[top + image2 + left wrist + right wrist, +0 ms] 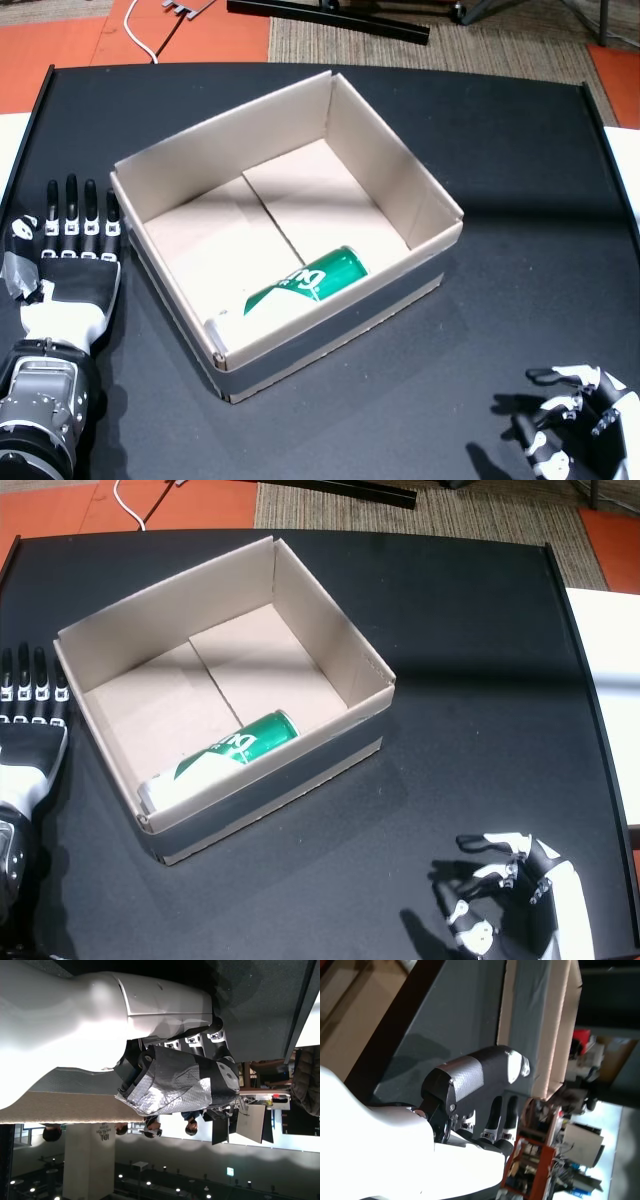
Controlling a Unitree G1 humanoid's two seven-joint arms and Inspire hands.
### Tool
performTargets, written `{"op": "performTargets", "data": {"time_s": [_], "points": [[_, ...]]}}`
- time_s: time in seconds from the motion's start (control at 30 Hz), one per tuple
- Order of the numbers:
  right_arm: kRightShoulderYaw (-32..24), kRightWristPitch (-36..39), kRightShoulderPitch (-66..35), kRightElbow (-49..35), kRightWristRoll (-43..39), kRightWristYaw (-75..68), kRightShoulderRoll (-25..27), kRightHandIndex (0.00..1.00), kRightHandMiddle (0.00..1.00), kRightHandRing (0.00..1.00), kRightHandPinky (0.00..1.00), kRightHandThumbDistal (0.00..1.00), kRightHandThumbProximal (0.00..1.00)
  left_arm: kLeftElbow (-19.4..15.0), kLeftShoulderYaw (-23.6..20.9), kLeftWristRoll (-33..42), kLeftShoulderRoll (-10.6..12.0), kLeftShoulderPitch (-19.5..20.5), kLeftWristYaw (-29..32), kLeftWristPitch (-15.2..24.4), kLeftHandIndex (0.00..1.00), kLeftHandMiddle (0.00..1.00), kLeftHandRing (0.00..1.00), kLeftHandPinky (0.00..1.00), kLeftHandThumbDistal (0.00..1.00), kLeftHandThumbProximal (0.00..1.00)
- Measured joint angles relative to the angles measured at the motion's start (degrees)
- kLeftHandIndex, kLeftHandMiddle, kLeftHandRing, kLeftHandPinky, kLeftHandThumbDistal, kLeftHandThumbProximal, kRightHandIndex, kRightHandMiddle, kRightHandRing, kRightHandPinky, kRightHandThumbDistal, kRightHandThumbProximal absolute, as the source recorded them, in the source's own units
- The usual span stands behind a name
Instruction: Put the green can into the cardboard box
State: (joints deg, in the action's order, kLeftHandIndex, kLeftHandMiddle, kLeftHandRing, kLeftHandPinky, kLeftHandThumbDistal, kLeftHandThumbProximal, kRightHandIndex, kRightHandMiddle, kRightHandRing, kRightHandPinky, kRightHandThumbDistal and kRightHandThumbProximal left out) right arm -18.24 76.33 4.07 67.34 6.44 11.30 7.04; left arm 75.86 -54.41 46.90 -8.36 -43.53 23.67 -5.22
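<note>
The green can (305,284) (228,752) lies on its side inside the cardboard box (395,170) (330,630), against the near wall, its silver end toward the near left corner. My left hand (68,262) (28,730) hovers just above the black table left of the box, fingers straight and apart, holding nothing. My right hand (575,425) (510,890) hovers low at the near right, well clear of the box, fingers loosely curled and empty. The right wrist view shows that hand's thumb (475,1077) with the box (540,1025) beyond.
The black table (520,150) has raised edges at its left and right sides. Orange floor, a woven mat and a dark stand base (330,20) lie beyond the far edge. A white surface (605,680) borders the right side. People appear small in the left wrist view.
</note>
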Motion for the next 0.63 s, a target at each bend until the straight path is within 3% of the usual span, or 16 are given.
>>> {"op": "performTargets", "data": {"time_s": [0.2,0.3,0.4,0.57,0.63], "points": [[4.15,-3.69,-1.7,-0.94,11.36,-20.52,-0.45,0.37,0.39,0.47,0.58,0.68,0.2,0.0,-0.04,0.0,-0.55,0.0,-0.04,-0.01,0.53,0.55,0.65,0.77,0.0,0.57],[6.51,-3.33,-1.29,-0.13,12.16,-23.52,-0.06,0.35,0.38,0.47,0.58,0.71,0.25,0.0,-0.01,0.0,-0.8,-0.01,-0.37,-0.01,0.53,0.55,0.65,0.79,0.0,0.6],[8.86,-3.21,-0.79,-0.03,13.83,-26.08,0.81,0.37,0.36,0.44,0.58,0.84,0.28,0.01,0.22,-0.07,-1.15,0.04,-0.52,0.0,0.5,0.53,0.64,0.77,0.0,0.59],[11.43,-3.55,-0.18,0.48,14.07,-27.83,1.47,0.35,0.35,0.44,0.59,0.83,0.33,0.02,0.33,-0.07,-1.23,0.06,-0.55,-0.01,0.5,0.54,0.65,0.77,0.0,0.57],[12.35,-3.56,-0.1,0.51,14.06,-28.43,1.92,0.35,0.35,0.43,0.59,0.84,0.31,0.02,0.45,-0.08,-1.24,0.03,-0.65,0.0,0.51,0.54,0.65,0.76,0.0,0.59]]}}
